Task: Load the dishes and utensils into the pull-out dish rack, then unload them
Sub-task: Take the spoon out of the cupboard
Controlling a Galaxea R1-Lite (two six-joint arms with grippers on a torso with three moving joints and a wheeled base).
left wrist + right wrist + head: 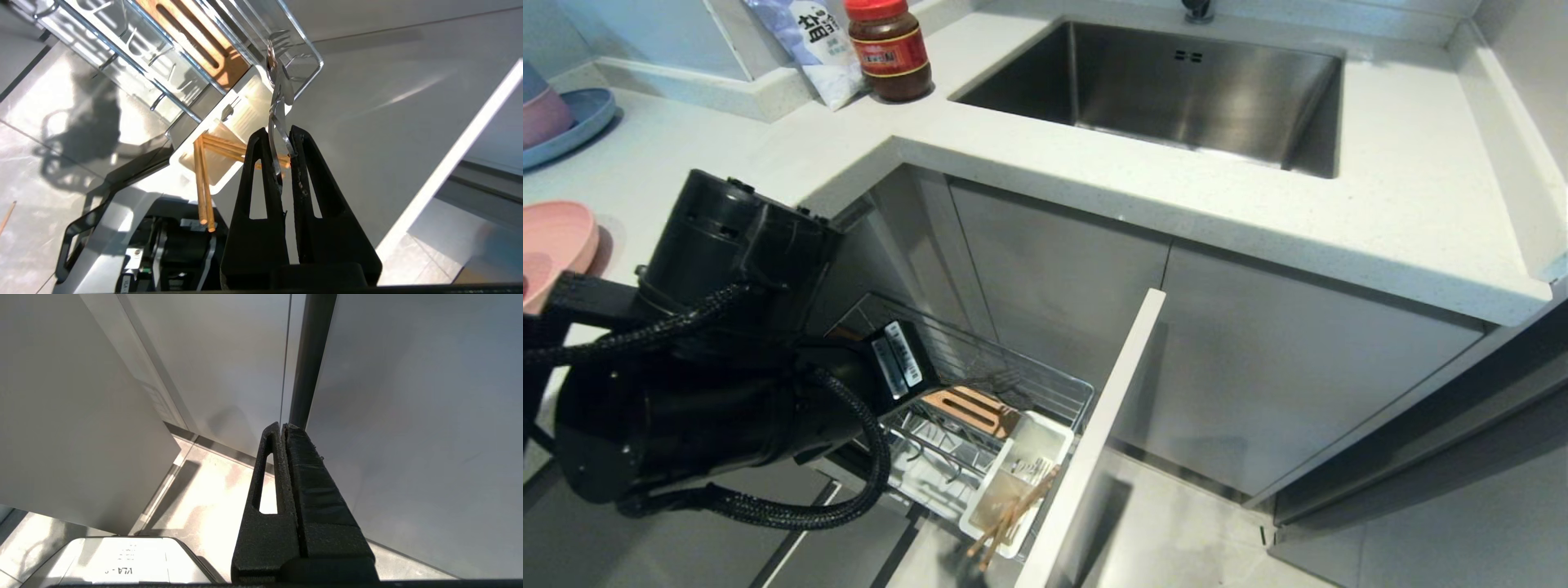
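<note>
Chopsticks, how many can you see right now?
At least 4 chopsticks, lying crossed in the white cutlery tray of the pull-out rack, ends sticking out over its edge. Others may be hidden behind the left gripper.

A: Bright light from above; glare whitens the floor beside the rack, where a dark arm-shadow falls
B: Sharp throughout, sink dimly shaded inside

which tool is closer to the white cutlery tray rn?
Left. The left tool, shut on metal cutlery, hangs just above the cutlery tray. The right tool is parked by the cabinet fronts, tray nowhere in its view.
</note>
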